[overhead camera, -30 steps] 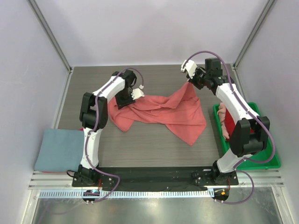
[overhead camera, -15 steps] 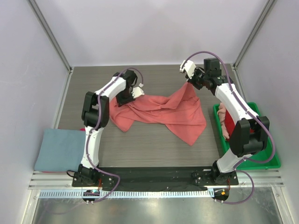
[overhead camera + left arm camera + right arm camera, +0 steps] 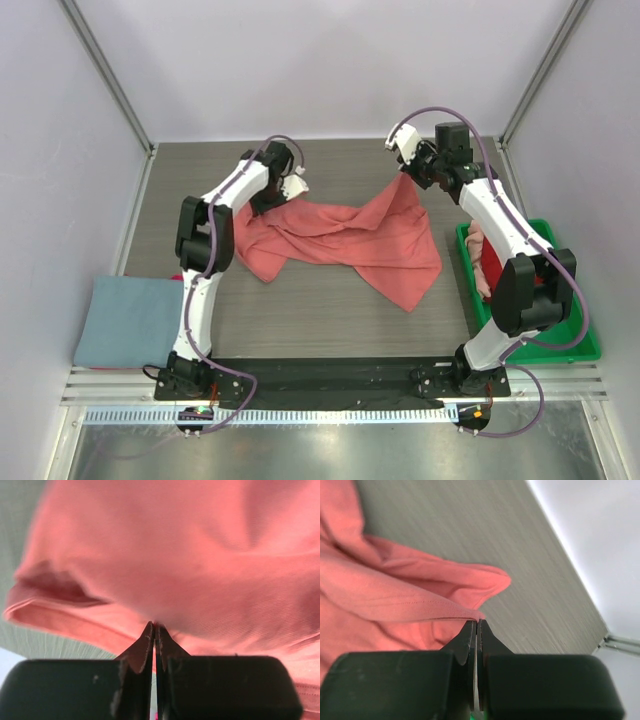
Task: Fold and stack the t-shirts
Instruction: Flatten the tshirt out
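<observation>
Cloth of the soft salmon-red short-sleeved t-shirt [image 3: 345, 240] is seen bunched and twisted in the middle of the grey wood-look table [image 3: 330, 330]. Its far right corner is lifted off the table and pinched between the pressed-together jaws of the right gripper [image 3: 477, 622]. Its far left edge is met by the left gripper [image 3: 155, 626]. Those jaws are pressed together too, and a thin bit of cloth seems to be caught at the tips. A flat, folded grey-blue t-shirt [image 3: 125, 318] is laid at the near left, well apart. A darker red cloth [image 3: 487, 262] is heaped in the green plastic tray [image 3: 575, 350] at the right.

The step in hand is judged to be spreading the shirt flat; folding is not yet begun. To do it well, both corners should be lifted together and pulled gently apart until the twist is gone. A slow pull is needed, as the small bit held on the left could slip out. The shirt should then be laid down smooth.
</observation>
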Motion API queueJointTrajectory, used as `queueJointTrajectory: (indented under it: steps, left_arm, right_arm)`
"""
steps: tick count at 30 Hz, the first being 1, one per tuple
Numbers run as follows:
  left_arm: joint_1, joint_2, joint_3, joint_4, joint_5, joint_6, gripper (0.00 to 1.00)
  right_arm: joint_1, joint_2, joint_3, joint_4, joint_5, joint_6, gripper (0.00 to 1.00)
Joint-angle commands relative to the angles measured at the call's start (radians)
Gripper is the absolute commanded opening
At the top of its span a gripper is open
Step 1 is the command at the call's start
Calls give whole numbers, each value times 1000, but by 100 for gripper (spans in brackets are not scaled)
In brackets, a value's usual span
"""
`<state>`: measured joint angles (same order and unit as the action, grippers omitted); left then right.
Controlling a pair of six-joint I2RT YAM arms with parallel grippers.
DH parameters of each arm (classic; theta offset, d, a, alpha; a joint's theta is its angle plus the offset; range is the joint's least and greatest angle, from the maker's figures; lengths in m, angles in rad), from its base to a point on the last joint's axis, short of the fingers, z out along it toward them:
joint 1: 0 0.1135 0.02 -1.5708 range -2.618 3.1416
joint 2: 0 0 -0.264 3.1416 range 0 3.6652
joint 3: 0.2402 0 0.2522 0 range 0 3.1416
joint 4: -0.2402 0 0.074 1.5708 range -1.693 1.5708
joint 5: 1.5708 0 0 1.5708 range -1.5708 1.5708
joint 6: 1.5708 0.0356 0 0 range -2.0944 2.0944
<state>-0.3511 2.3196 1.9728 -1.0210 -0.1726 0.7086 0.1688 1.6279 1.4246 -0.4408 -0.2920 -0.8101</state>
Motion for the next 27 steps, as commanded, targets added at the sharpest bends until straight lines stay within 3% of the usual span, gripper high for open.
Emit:
queueJointTrajectory:
  steps: [1,6,16,27]
  left_arm:
    - [40,-121,96,56,-24,-78,0]
    - [78,-230,264,76,-53,-143,0]
    - [87,-432,293,240,-223,-144,0]
    - [90,-666,294,309,-278,-135,0]
  right_arm:
    - [6,-37,22,187,118,121,1]
    - [5,3,164,298,258,215,1]
    - [-11,67,494,283,395,223,1]
    - [-11,-147,580,214,367,175,1]
